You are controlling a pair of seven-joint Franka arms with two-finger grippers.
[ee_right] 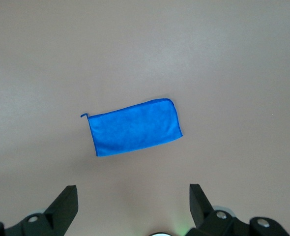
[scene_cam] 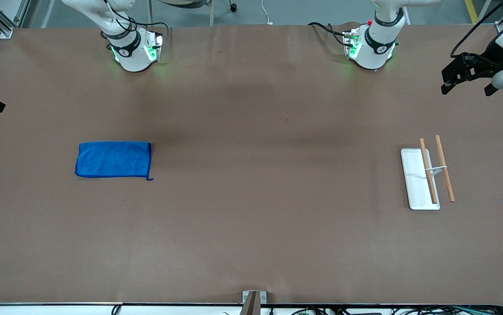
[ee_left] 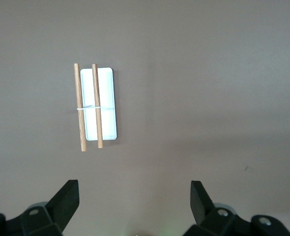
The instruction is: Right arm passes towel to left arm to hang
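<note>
1. Nearest the camera is bare bench, covered in smooth, matte brown paper.
2. The towel lies flat on the bench toward the right arm's end. It is a bright blue, soft, fuzzy rectangle, seemingly folded, with darker stitched edges and a small loop at one corner. I judge it is laid out flat so it is easy to pick up.
3. The rack sits toward the left arm's end, well apart from the towel: a white oblong base carrying two parallel wooden rods on a thin white support. The raised rods look meant for draping the towel.
4. The right gripper hovers high over the towel, black jaws wide and empty.
5. The left gripper waits high over the bench near the rack, jaws wide, holding nothing.
6. Nothing is grasped yet; the pass has not begun.
</note>
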